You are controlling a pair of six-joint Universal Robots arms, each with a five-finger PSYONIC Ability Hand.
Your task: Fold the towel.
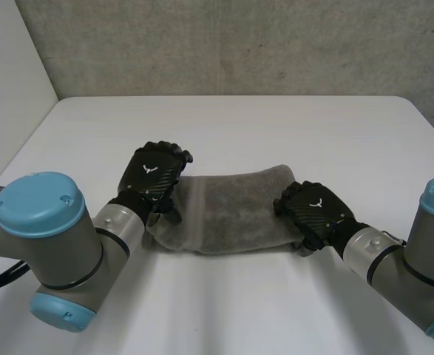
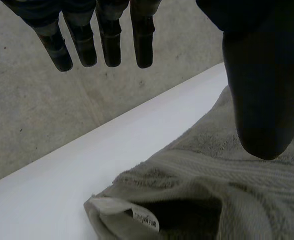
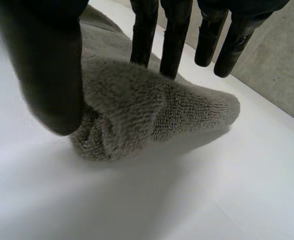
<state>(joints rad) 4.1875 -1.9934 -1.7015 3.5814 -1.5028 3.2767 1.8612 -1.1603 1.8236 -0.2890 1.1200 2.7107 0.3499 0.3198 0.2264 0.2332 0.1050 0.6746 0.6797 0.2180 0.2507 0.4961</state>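
Observation:
A grey towel (image 1: 231, 207) lies folded into a long thick strip across the middle of the white table (image 1: 276, 126). My left hand (image 1: 151, 174) hovers over the towel's left end, fingers straight and thumb held apart, holding nothing. In the left wrist view the towel (image 2: 227, 195) lies under the thumb (image 2: 262, 100), with its white label (image 2: 131, 212) at the near corner. My right hand (image 1: 316, 211) sits at the towel's right end. In the right wrist view the rounded end of the towel (image 3: 136, 110) lies between the thumb (image 3: 46, 65) and the straight fingers (image 3: 174, 45), which stand spread.
A grey wall stands behind the table's far edge. Bare white table surrounds the towel on all sides. Both forearms come in from the near corners.

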